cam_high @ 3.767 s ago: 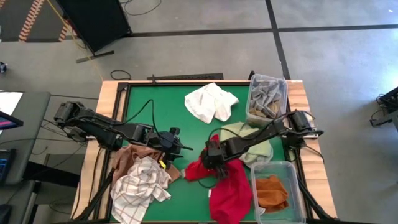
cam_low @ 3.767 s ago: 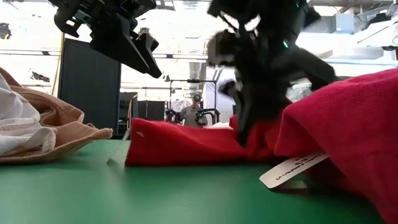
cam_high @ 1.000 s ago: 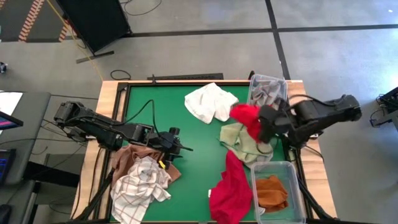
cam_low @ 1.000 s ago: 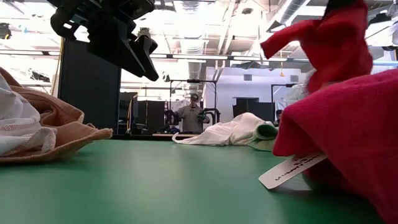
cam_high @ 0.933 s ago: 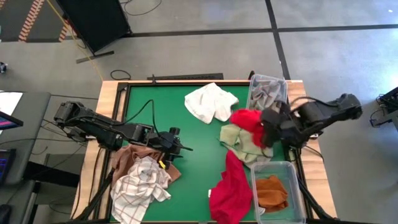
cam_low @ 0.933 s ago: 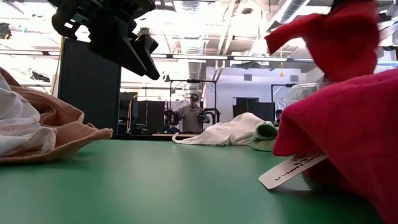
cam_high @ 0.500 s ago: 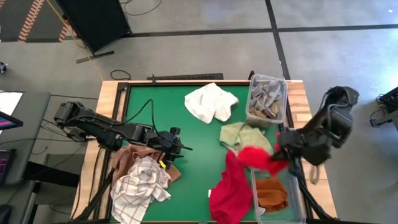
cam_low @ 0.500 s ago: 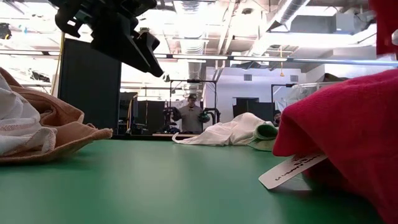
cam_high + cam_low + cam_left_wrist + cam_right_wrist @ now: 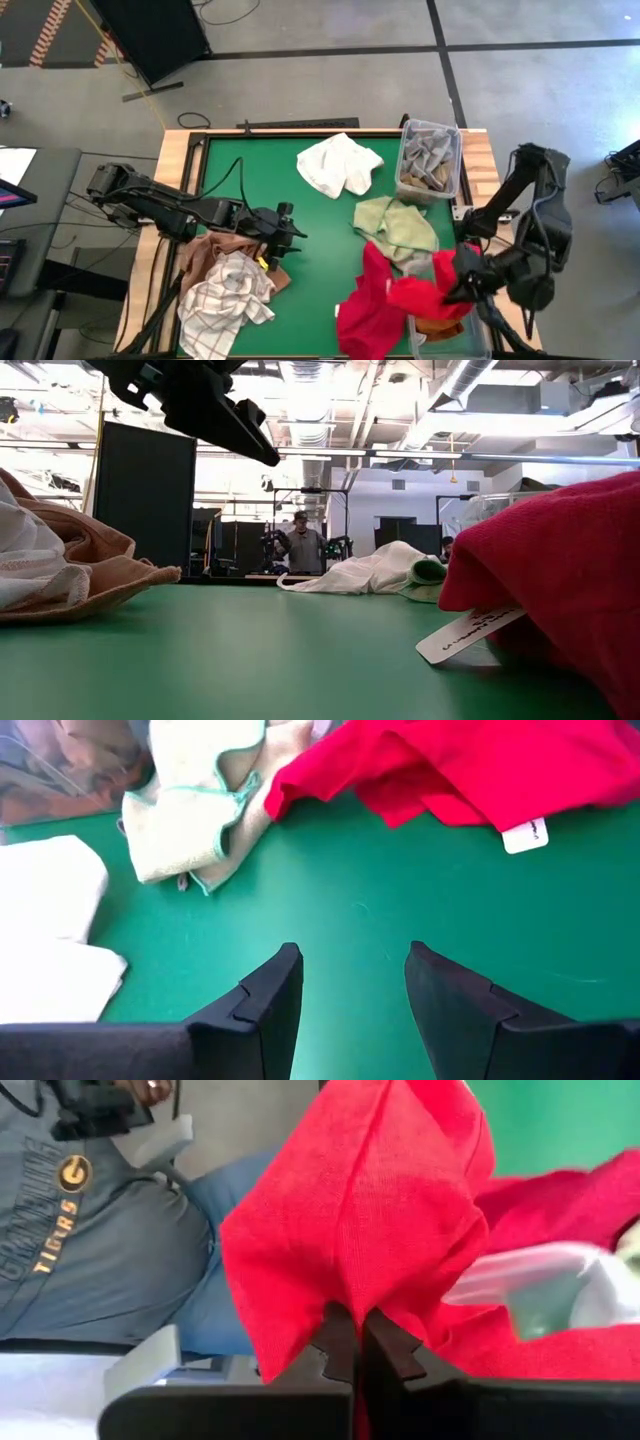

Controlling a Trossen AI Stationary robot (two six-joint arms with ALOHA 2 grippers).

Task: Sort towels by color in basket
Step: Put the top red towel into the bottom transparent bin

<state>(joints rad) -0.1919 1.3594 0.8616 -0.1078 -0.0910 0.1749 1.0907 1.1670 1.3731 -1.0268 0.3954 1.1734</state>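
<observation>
Jaws of the right gripper (image 9: pixel 361 1342), clamped on a red towel (image 9: pixel 425 296), have carried it over the near bin (image 9: pixel 478 335).

Table (image 9: pixel 300 210): heaped towels (image 9: pixel 228 285) at 8 o'clock; folded towel (image 9: pixel 340 163) at 12; bins (image 9: pixel 430 160) at 2 and 5.

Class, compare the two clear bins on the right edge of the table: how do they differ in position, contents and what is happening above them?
The far bin holds grey-brown towels; the near bin holds an orange towel. The far bin has nothing above it; over the near bin the right gripper, shut, holds a red towel. The far bin shows whole; the near bin is partly covered. Both are clear plastic.
</observation>
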